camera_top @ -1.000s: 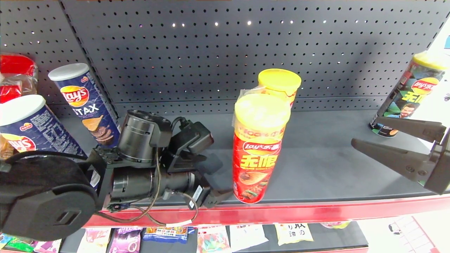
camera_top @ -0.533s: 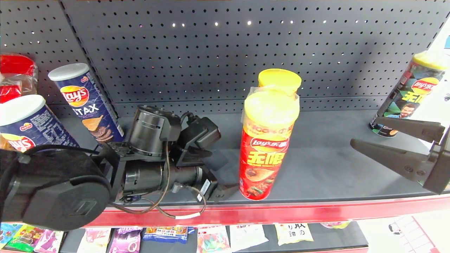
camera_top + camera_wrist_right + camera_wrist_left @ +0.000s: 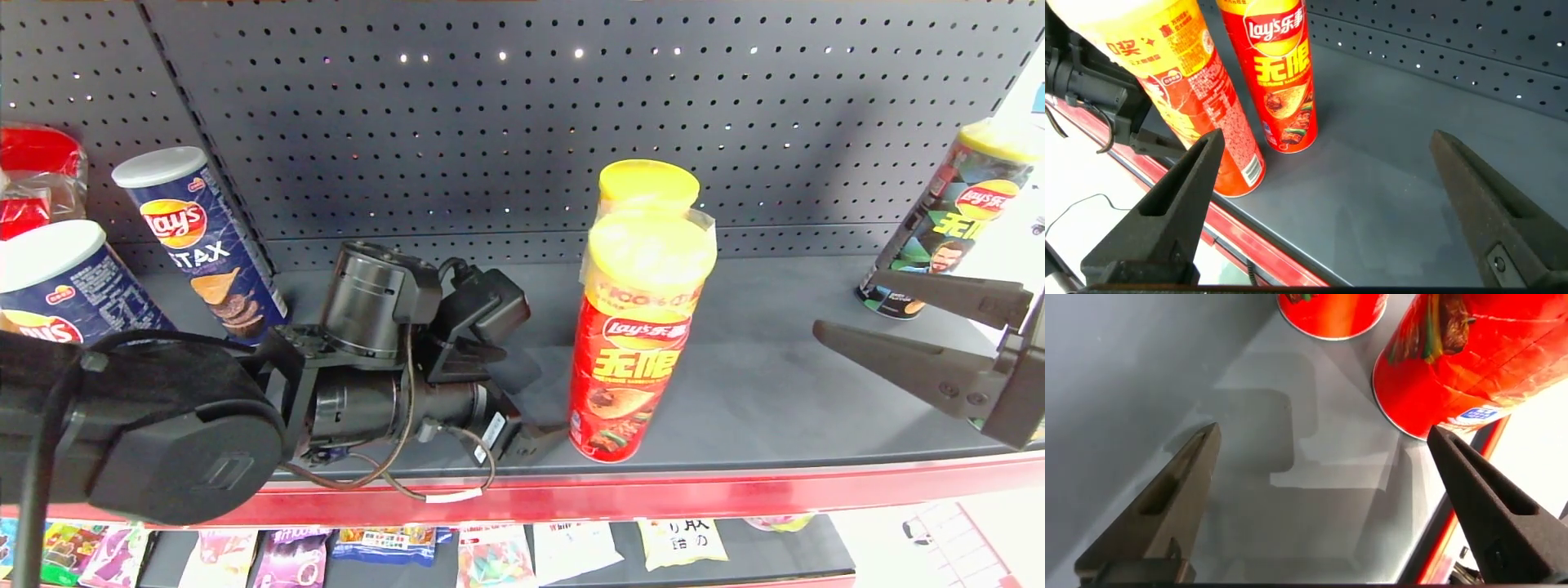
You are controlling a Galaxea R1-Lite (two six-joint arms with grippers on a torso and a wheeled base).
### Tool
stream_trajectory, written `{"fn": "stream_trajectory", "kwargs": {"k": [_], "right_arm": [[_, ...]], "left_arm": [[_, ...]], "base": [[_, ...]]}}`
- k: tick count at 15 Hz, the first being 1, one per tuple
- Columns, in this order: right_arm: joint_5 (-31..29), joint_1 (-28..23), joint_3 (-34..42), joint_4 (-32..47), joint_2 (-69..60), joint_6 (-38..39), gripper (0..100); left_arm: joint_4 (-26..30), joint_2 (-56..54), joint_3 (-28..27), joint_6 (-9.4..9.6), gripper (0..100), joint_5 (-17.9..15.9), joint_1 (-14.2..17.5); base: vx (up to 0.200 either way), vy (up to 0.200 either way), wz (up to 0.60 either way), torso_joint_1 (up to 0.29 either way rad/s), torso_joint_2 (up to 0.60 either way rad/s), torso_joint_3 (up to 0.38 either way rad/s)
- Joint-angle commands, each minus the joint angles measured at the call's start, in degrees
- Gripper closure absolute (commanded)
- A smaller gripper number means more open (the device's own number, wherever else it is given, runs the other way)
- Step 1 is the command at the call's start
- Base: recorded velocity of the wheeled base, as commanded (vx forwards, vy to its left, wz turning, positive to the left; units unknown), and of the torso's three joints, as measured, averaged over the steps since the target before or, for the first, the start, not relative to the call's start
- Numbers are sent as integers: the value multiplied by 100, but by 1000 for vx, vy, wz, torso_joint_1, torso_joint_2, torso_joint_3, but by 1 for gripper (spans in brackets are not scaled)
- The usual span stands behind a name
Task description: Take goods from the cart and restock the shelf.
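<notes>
Canister of red potato chips (image 3: 633, 343) with a yellow lid stands just right of the head view's centre, at the front of the grey shelf (image 3: 751, 392), its base close to the shelf's red front edge (image 3: 694, 494). A second red canister (image 3: 649, 186) with the same yellow lid stands right behind it, nearer the pegboard back panel (image 3: 522, 122).

The left gripper (image 3: 1324, 433) lies low over the shelf board to the left of the front canister. Its fingers are spread wide with nothing between them, and one fingertip (image 3: 1445, 449) sits just beside the canister's base; whether it touches cannot be told.

The right gripper (image 3: 845, 304) hangs at the right edge of the head view, well apart from both red canisters, its fingers also spread wide and empty. Behind it, at the upper right, stands a dark canister (image 3: 947, 220) with a yellow lid.

At the left of the head view two blue chip canisters (image 3: 200, 237) with white lids stand one behind the other. Snack bags (image 3: 490, 555) lie on the lower shelf along the bottom of the frame.
</notes>
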Motion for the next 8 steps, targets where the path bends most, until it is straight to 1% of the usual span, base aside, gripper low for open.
{"fn": "stream_trajectory", "kwargs": {"k": [1, 8], "right_arm": [[2, 6, 1, -4, 12, -1, 0], [2, 6, 1, -4, 21, -1, 0]], "left_arm": [[-4, 27, -16, -6, 0, -6, -8], [-4, 80, -140, -6, 0, 2, -35]], "base": [[0, 0, 0, 0, 0, 0], [0, 0, 0, 0, 0, 0]]}}
